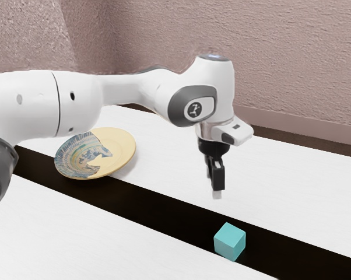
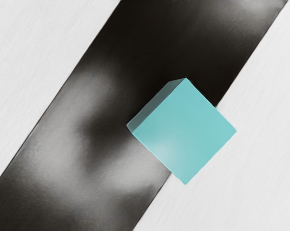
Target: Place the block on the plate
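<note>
Open gripper above a turquoise block, with the plate well apart from it.

A white robot arm [image 1: 129, 88] with grey joint covers reaches in from the exterior view's left, over a white table [image 1: 292, 186] crossed by a black strip [image 1: 158, 207]. Its black gripper [image 1: 213, 185] points down, in the air, above the level of the block. The two jaws stand apart, one nearer the camera than the other, and are clamped on nothing.

The block [image 1: 230, 241] is a plain turquoise cube. It rests at the black strip's edge on the side nearer the exterior camera, below the gripper and apart from it. In the wrist view, the block's broad top face and one darker side face are seen, and the cube overlaps the line where black meets white.

The plate [image 1: 120, 149] is on the table toward the exterior view's left, by the strip's far edge and partly over it. It is round and pale yellow, with a jagged-edged area of blue, grey and tan pattern on the exterior view's left side.

Beyond the table are rough, pinkish-brown walls [image 1: 269, 58], with a smoother band along the foot of one wall.
</note>
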Controlling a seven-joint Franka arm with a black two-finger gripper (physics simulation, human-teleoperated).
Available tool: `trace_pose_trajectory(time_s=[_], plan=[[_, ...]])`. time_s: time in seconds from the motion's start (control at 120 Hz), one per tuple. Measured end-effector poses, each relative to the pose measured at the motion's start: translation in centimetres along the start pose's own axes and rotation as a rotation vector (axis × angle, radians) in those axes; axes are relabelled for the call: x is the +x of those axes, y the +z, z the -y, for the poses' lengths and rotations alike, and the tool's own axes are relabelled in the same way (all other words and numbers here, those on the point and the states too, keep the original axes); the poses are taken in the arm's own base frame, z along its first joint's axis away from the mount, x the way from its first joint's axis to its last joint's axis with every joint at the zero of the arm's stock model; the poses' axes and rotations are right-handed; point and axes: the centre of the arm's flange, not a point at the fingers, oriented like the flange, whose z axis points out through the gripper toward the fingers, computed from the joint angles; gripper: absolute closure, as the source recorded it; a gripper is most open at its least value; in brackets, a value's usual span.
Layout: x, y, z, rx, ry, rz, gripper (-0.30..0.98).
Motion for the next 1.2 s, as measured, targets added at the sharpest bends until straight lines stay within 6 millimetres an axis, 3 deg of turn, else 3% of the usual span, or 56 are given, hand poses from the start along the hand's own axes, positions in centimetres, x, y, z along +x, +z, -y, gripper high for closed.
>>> trace_pose_trajectory(time_s=[0.142,0.358,0.783,0.95,1.05,1.2], plan=[[1.9,4.8,-2.5,-0.018,-0.073,-0.008,0.00],[3.8,10.5,-2.1,-0.024,-0.262,-0.022,0.00],[3.8,15.3,-0.6,-0.025,-0.561,-0.045,0.00],[3.6,17.1,-1.1,-0.035,-0.626,-0.029,0.00],[3.3,17.5,-1.3,-0.037,-0.658,-0.024,0.01],[3.3,17.5,-1.1,-0.035,-0.696,-0.029,0.14]])
